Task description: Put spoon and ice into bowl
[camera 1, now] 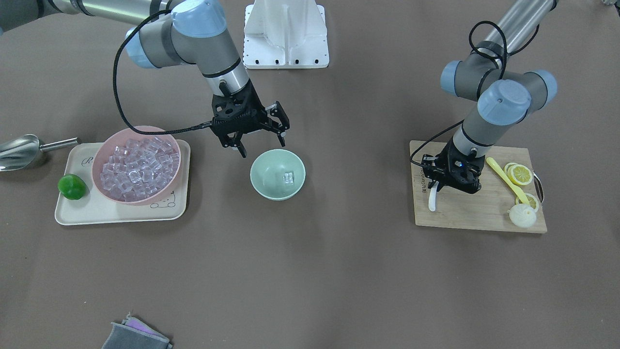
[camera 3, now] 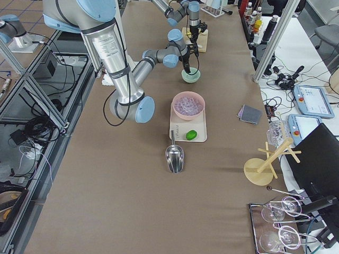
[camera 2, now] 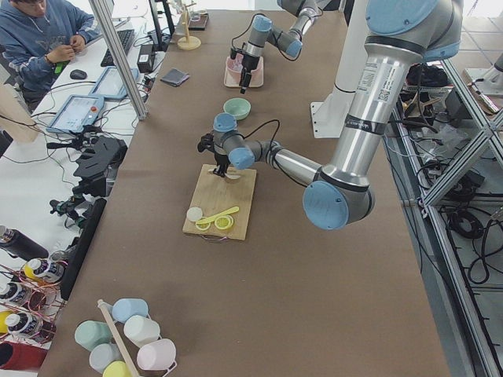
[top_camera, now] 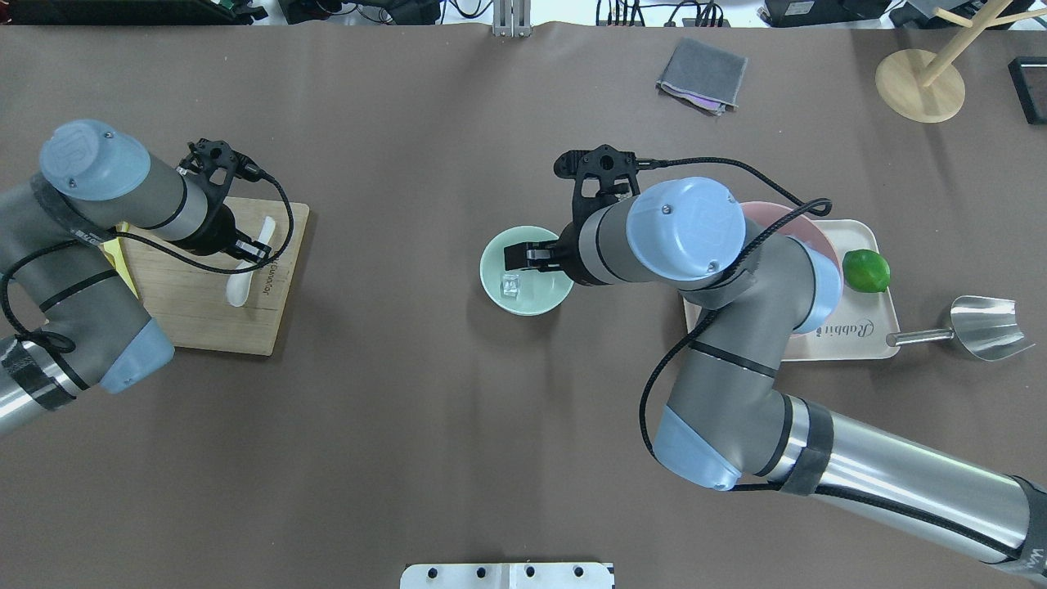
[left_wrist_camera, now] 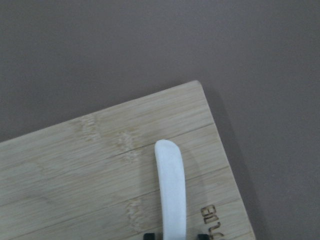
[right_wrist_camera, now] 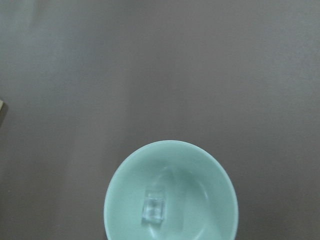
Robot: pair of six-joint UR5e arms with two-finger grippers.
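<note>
The mint-green bowl [camera 1: 264,169] stands mid-table with one clear ice cube [camera 1: 288,177] in it; the right wrist view shows the bowl [right_wrist_camera: 200,170] and the cube [right_wrist_camera: 153,210] from above. My right gripper [camera 1: 261,147] hangs open and empty just above the bowl's rim on the robot's side. The white spoon [camera 1: 432,198] lies on the wooden cutting board [camera 1: 474,213]. My left gripper [camera 1: 437,186] is closing on the spoon's middle. In the left wrist view the handle [left_wrist_camera: 171,185] sticks out between the fingertips over the board.
A pink bowl [camera 1: 145,130] full of ice cubes sits on a cream tray [camera 1: 97,213] beside a lime [camera 1: 72,187]. A steel scoop [camera 1: 19,150] lies next to the tray. A yellow utensil [camera 1: 506,179], lemon slices [camera 1: 520,174] and a white round piece [camera 1: 523,215] share the board.
</note>
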